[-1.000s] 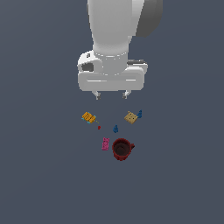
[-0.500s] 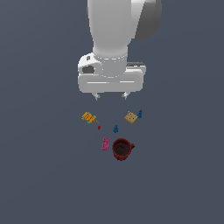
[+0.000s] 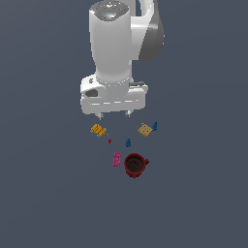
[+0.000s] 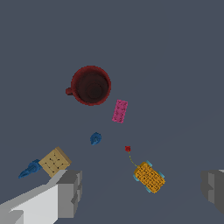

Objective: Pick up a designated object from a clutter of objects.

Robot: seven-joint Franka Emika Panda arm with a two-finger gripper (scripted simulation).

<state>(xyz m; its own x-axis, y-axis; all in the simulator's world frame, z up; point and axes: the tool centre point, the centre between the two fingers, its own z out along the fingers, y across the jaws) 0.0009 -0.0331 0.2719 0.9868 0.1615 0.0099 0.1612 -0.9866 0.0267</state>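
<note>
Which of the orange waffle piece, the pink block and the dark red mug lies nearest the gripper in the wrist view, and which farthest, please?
1. Orange waffle piece, between the open jaws of the gripper.
2. Pink block, farther out.
3. Dark red mug, beyond the block.

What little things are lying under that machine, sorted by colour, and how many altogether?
Orange: 1, the waffle-topped piece with a string ending in a red bit
Tan: 1, the square
Blue: 2, the bits
Pink: 1, the block
Dark red: 1, the mug
Total: 6
</note>
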